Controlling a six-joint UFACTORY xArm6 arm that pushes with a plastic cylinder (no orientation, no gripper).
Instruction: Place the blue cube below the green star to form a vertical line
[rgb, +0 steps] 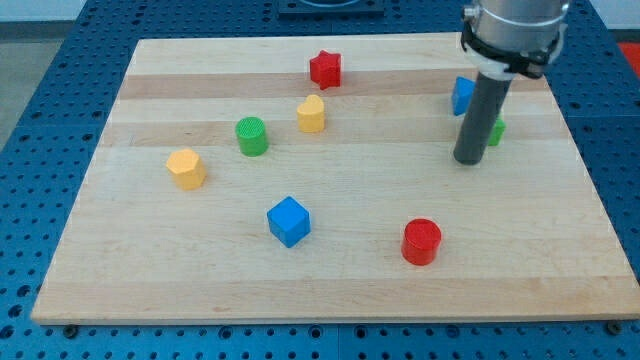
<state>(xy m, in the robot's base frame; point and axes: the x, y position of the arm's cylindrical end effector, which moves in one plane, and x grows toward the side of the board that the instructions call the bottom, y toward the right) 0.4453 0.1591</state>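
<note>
The blue cube (289, 221) sits on the wooden board (330, 285), left of centre and towards the view's bottom. The green star (497, 130) lies at the view's upper right, mostly hidden behind my rod. My tip (468, 161) rests on the board just left of and slightly below the green star, touching or nearly touching it. The tip is far to the right of and above the blue cube. A second blue block (461, 95), its shape unclear, sits just above the tip, partly hidden by the rod.
A red star (325, 69) is at the top centre. A yellow block (311, 114), a green cylinder (251, 135) and a yellow hexagon (186, 168) run diagonally down to the left. A red cylinder (421, 241) is at the lower right.
</note>
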